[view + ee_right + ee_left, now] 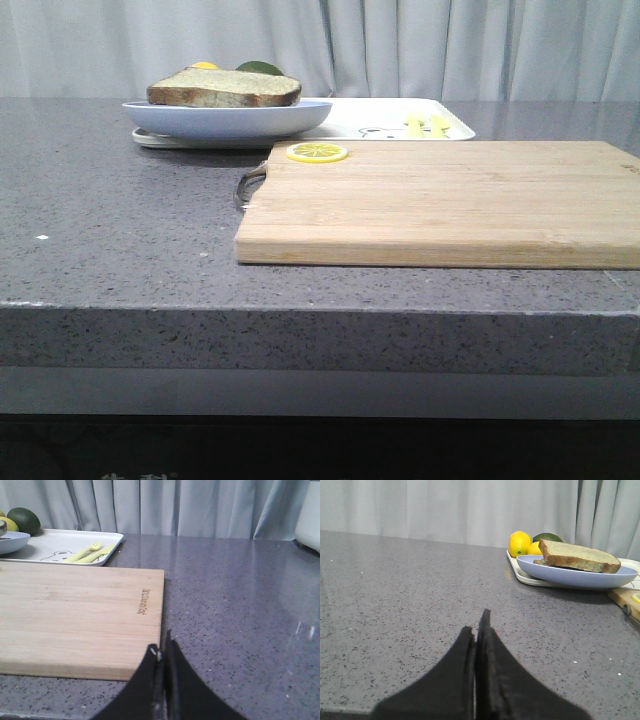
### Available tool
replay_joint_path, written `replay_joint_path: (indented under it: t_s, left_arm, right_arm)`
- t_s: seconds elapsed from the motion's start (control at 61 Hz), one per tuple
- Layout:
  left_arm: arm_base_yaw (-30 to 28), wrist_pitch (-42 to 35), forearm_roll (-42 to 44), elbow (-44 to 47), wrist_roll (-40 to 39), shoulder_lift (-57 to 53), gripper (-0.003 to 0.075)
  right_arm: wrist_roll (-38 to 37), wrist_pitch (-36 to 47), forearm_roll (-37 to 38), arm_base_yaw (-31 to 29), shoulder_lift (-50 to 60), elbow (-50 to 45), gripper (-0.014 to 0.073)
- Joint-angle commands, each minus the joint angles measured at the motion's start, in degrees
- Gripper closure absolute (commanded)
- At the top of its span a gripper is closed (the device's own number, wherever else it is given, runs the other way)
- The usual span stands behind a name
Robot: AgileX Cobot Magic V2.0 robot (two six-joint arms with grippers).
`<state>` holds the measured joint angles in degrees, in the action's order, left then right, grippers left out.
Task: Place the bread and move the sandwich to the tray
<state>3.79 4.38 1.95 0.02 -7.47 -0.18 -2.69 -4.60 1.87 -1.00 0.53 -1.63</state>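
Item: one slice of brown-crusted bread [224,88], pale crumb uppermost, lay flat in a shallow pale-blue plate [228,119]; a thinner layer seemed to show beneath it in the left wrist view, though whether that was sandwich filling could not be told. The plate sat on the left end of a white rectangular tray [400,122] with a printed figure and a pair of pale-yellow plastic utensils [91,553] on its bare part. Behind the plate stood yellow lemons [519,543] and a dark-green round fruit [23,520]. In front of the tray lay a light bamboo cutting board [450,205] with a metal handle at its left edge and a small yellow lemon-slice disc [318,152] near its far left corner; no bread lay on the board. All rested on a grey speckled stone desk [120,230]. The left gripper [478,635] was closed on nothing, low over bare desk well left of the plate; the right gripper [164,652] was likewise closed and empty, over the board's near right corner. Judgement: the bread already stood on the tray, which fitted either a finished transfer or a supply slice awaiting the board; the pictures did not settle which, so no next move is prescribed.
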Motion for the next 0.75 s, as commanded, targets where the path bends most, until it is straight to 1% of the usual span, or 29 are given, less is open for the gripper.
replay_joint_path:
  t_s: [0.0,0.164,0.311,0.738]
  left_arm:
    - [0.05,-5.17,-0.02,0.4,-0.59,-1.16,0.0738]
    - [0.05,-5.17,-0.02,0.4,-0.59,-1.16,0.0738]
    - [0.05,-5.17,-0.02,0.4,-0.59,-1.16,0.0738]
    - [0.05,-5.17,-0.02,0.4,-0.59,-1.16,0.0738]
  right_arm:
    - [0.01,4.99,-0.18,-0.3,1.36,0.23,0.0712]
    - [0.01,4.6,-0.18,-0.42,1.36,0.23,0.0712]
    - [0.01,4.6,-0.18,-1.71,1.36,0.23,0.0712]
    - [0.01,4.6,-0.18,-1.65,1.36,0.23,0.0712]
